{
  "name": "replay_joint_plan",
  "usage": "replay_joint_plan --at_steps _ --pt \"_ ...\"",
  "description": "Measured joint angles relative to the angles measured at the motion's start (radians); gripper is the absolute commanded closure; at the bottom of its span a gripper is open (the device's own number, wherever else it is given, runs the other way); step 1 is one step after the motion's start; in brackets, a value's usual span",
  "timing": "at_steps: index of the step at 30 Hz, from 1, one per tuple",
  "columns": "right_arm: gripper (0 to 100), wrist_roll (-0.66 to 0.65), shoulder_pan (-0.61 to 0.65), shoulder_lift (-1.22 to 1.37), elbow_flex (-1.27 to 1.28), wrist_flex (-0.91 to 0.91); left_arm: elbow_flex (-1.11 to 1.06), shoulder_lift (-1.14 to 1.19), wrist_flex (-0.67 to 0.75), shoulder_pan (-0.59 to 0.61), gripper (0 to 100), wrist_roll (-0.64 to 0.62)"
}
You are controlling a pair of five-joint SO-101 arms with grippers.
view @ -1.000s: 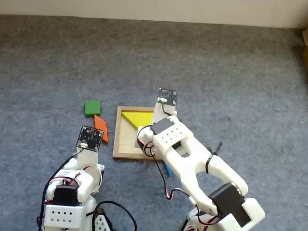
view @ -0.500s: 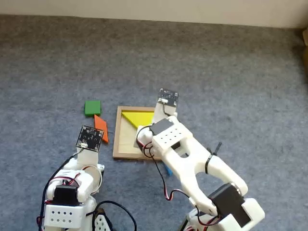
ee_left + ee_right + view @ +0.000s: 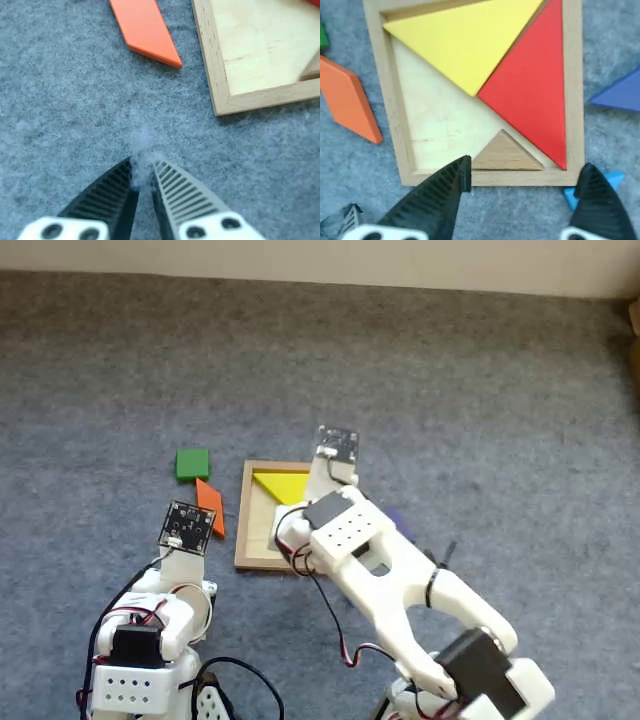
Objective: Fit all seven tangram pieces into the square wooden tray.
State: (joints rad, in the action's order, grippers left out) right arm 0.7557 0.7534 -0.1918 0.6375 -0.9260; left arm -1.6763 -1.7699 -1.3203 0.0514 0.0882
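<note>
The square wooden tray [image 3: 380, 100] holds a large yellow triangle [image 3: 467, 40], a large red triangle [image 3: 535, 85] and a small tan triangle [image 3: 506, 152]. My right gripper [image 3: 526, 177] hangs open above the tray's near rim, its jaws spread wide around the tan triangle. Outside the tray lie an orange parallelogram [image 3: 209, 506], a green square [image 3: 192, 462], a purple-blue triangle [image 3: 620, 92] and a light blue piece [image 3: 572, 192]. My left gripper [image 3: 142, 175] is shut and empty, low over the carpet near the tray's corner [image 3: 215, 80], short of the orange parallelogram [image 3: 145, 30].
Grey carpet covers the whole floor. The right arm [image 3: 380, 560] crosses above the tray's right half in the high view. Open carpet stretches beyond the tray and to both sides.
The right arm has swung slightly to the left over the tray, uncovering the purple-blue triangle on its right and hiding the light blue piece in the high view. The left arm has not moved.
</note>
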Motion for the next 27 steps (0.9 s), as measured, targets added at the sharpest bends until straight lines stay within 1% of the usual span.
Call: replay_joint_plan --at_steps 2,4,8,13,18,25,27 --pt "87.2 0.0 -0.014 -0.035 0.0 0.0 0.0 0.0 0.0 0.0 99 0.0" --pt "92.0 -0.005 -0.025 -0.051 0.0 0.0 0.0 0.0 0.0 0.0 99 0.0" --pt "99.3 -0.081 -0.028 -0.046 0.0 0.005 0.0 0.0 0.0 0.0 99 0.0" --pt "99.4 -0.15 -0.031 0.035 0.0 0.064 0.0 0.0 0.0 0.0 99 0.0" --pt "99.4 -0.161 -0.031 0.1 0.0 0.069 0.0 0.0 0.0 0.0 99 0.0" --pt "99.4 -0.163 -0.032 0.112 0.0 -0.003 0.0 0.0 0.0 0.0 99 0.0" --pt "99.4 -0.163 -0.051 0.112 0.0 -0.02 0.0 0.0 0.0 0.0 99 0.0"
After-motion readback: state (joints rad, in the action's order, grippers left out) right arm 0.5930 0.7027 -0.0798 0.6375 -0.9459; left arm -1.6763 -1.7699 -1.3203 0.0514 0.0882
